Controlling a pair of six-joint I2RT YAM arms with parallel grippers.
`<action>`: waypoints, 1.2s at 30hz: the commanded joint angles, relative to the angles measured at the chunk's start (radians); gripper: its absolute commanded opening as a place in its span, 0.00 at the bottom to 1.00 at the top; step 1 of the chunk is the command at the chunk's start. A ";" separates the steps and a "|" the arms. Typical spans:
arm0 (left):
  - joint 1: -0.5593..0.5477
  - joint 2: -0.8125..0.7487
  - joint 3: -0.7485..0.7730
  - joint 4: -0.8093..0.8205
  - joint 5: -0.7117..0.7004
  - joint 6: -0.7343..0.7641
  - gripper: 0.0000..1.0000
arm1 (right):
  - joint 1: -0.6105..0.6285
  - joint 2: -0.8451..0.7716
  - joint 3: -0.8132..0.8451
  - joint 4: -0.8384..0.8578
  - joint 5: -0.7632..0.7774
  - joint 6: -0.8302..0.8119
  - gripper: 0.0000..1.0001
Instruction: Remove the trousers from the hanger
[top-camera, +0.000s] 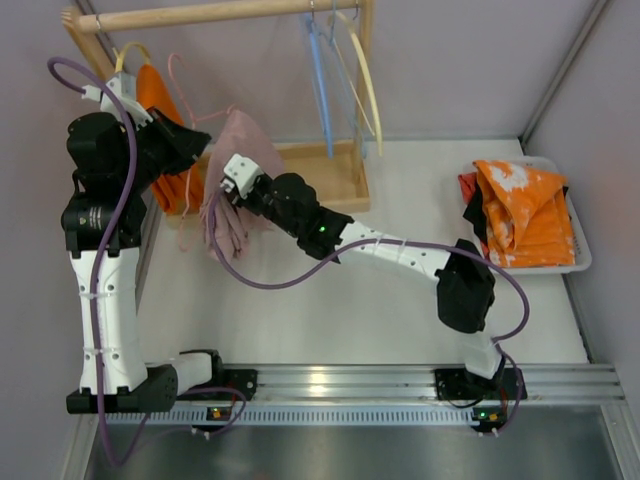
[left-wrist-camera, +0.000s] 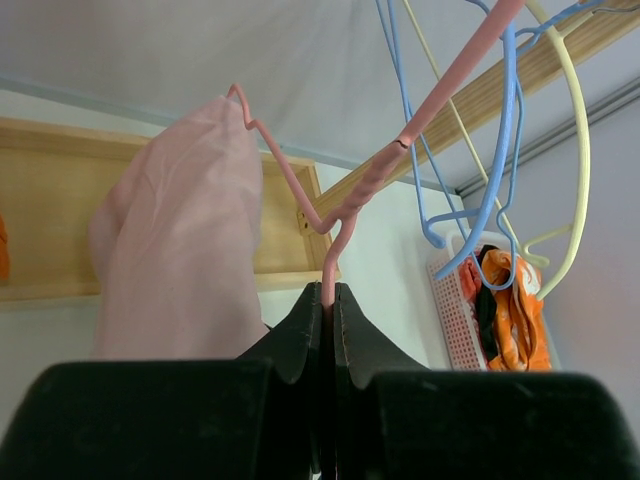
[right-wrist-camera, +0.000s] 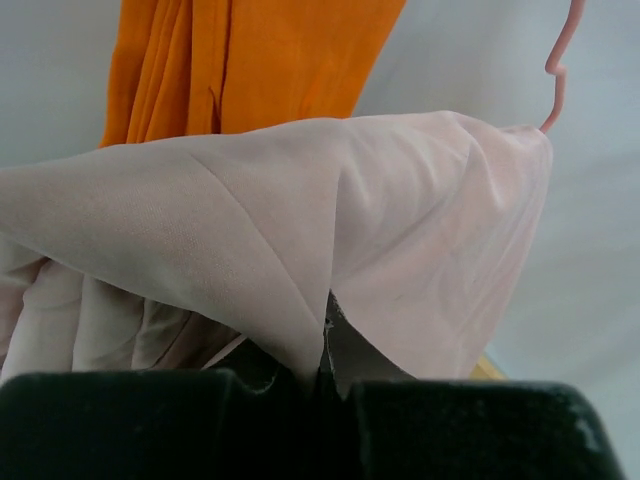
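Note:
The dusty pink trousers (top-camera: 238, 150) hang bunched over a pink wire hanger (left-wrist-camera: 400, 150), off the rail and in front of the wooden rack. My left gripper (top-camera: 198, 150) is shut on the hanger's wire, which shows pinched between the jaws in the left wrist view (left-wrist-camera: 328, 300). My right gripper (top-camera: 239, 179) is shut on a fold of the pink trousers (right-wrist-camera: 250, 230), with the pinch point low in the right wrist view (right-wrist-camera: 325, 345). The bright orange trousers (top-camera: 158, 100) hang on a hanger at the rail's left end, behind the pink ones (right-wrist-camera: 250, 60).
The wooden rack (top-camera: 320, 175) stands at the back, with its rail (top-camera: 220, 14) on top. Blue and yellow empty hangers (top-camera: 345, 75) hang at the rail's right end. A white basket (top-camera: 575, 255) at the right holds the orange cloth with white blotches (top-camera: 525, 205).

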 joint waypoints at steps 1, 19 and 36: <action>0.005 -0.019 0.039 0.106 0.034 -0.020 0.00 | -0.024 -0.067 0.035 0.013 0.007 0.034 0.00; 0.005 -0.060 -0.145 0.106 -0.078 0.046 0.00 | -0.064 -0.342 0.051 -0.059 -0.139 0.121 0.00; 0.005 -0.143 -0.336 0.105 -0.090 0.076 0.00 | -0.106 -0.425 0.141 -0.073 -0.128 0.167 0.00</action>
